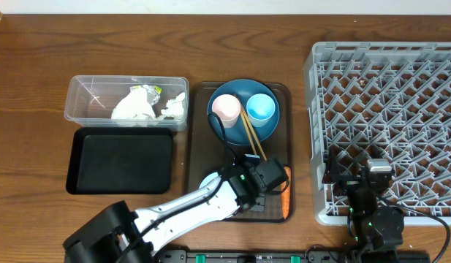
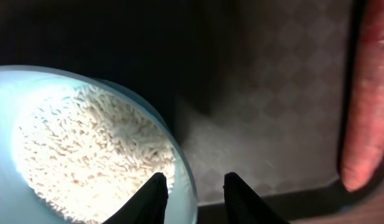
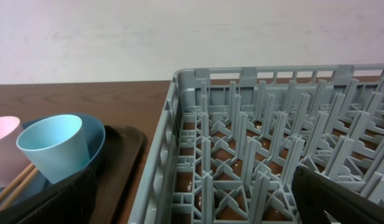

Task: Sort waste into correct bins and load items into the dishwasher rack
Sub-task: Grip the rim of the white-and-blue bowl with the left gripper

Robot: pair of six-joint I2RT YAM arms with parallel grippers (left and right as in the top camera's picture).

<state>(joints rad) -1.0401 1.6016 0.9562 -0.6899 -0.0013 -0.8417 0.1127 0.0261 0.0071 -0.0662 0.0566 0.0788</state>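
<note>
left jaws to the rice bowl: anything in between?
Nothing visible. In the left wrist view the left gripper has its jaws open astride the rim of the light blue bowl, one on the side of the rice, one outside over the brown tray. The carrot lies off to the side, clear of them.

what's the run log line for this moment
left pincer: open, astride rim of rice bowl | right pincer: open, empty, over rack | carrot: on brown tray
</note>
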